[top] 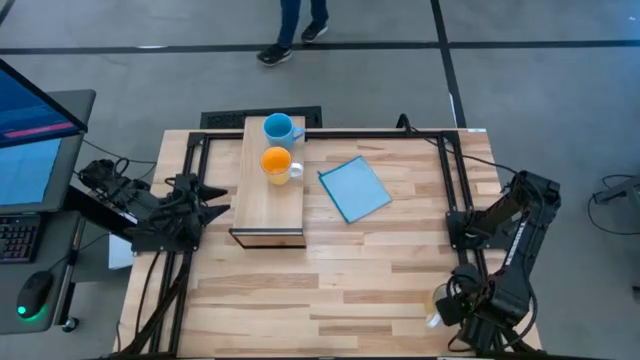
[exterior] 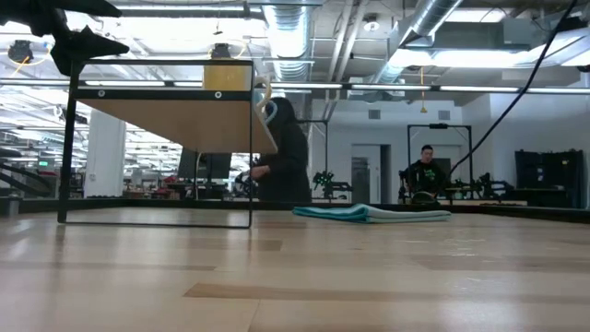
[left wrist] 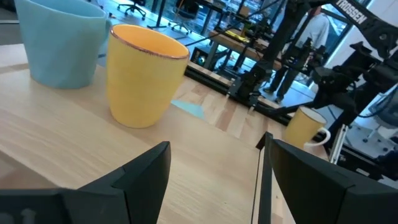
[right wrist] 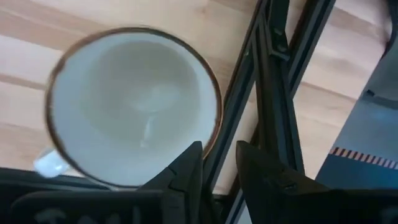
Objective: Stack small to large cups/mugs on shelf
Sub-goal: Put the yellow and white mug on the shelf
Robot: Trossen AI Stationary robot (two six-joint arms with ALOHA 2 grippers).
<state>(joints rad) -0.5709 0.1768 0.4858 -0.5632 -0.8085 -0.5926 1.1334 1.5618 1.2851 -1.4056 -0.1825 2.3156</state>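
Note:
The light-wood shelf [top: 270, 195] stands on the table left of centre. The light-blue mug [top: 280, 128] and the orange mug [top: 277, 163] stand upright on its top, toward its far end; both also show in the left wrist view, the blue mug [left wrist: 59, 43] and the orange mug [left wrist: 143, 74]. My left gripper [top: 210, 207] is open and empty at the shelf's left side, level with its top [left wrist: 214, 180]. My right gripper [right wrist: 217, 171] is at the table's near right, part shut and empty above the cream-white mug [right wrist: 134, 134], which also shows in the left wrist view [left wrist: 305, 124]. My right gripper holds nothing. Both fingers are above the mug, by its rim. The fingers come from above, pointing down. The mug is upright on the table.
A flat blue square sheet [top: 354, 188] lies right of the shelf. Black frame rails [top: 455, 200] run along the table's sides, one close beside the cream mug [right wrist: 273, 93]. A person stands beyond the far edge [top: 295, 30]. A monitor and keyboard stand at the left [top: 30, 150].

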